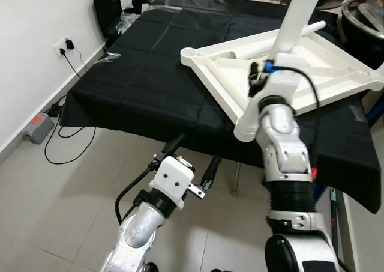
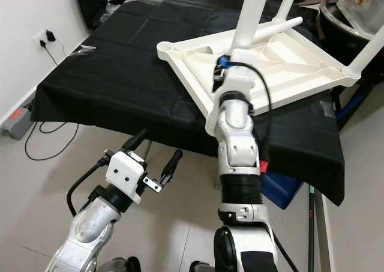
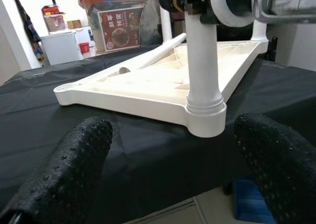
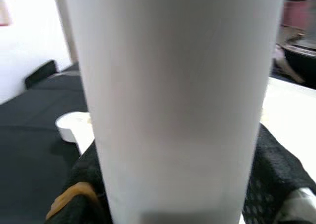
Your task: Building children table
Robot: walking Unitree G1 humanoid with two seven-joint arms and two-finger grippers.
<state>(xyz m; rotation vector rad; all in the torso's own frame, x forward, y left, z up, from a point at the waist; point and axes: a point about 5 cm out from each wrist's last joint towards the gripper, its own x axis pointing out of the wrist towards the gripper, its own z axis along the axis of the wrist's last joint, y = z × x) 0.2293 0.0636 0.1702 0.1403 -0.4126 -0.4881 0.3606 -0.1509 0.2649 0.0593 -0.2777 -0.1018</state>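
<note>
The white plastic table top (image 1: 288, 74) lies upside down on a black cloth (image 1: 150, 74) that covers a low surface, with one corner pointing toward the cloth's near edge. A white leg (image 1: 298, 20) stands upright in the near corner socket (image 3: 205, 117), and another leg (image 3: 148, 56) lies loose across the ribbed underside. A further leg (image 2: 369, 44) rises at the far right corner.

The right gripper (image 1: 259, 74) reaches over the table top and pinches the upright leg, its black fingers (image 4: 269, 174) pressed against both sides of the white tube. The left gripper (image 1: 195, 158) hangs low in front of the cloth's edge, above the tiled floor (image 1: 54, 218), its two fingers (image 3: 64, 169) spread wide with nothing between them.

The floor is pale grey tile. A white wall (image 1: 30, 38) runs along the left, with a socket (image 1: 65, 45) and a black cable (image 1: 66, 146) trailing down to a grey box with a red top (image 1: 38, 128). A dark bag (image 1: 108, 5) leans at the far corner. In the left wrist view a clear storage box with an orange lid (image 3: 118, 16) carries a red label showing a dish; its writing is too small to read. A blue bin (image 2: 282, 188) sits under the cloth.
</note>
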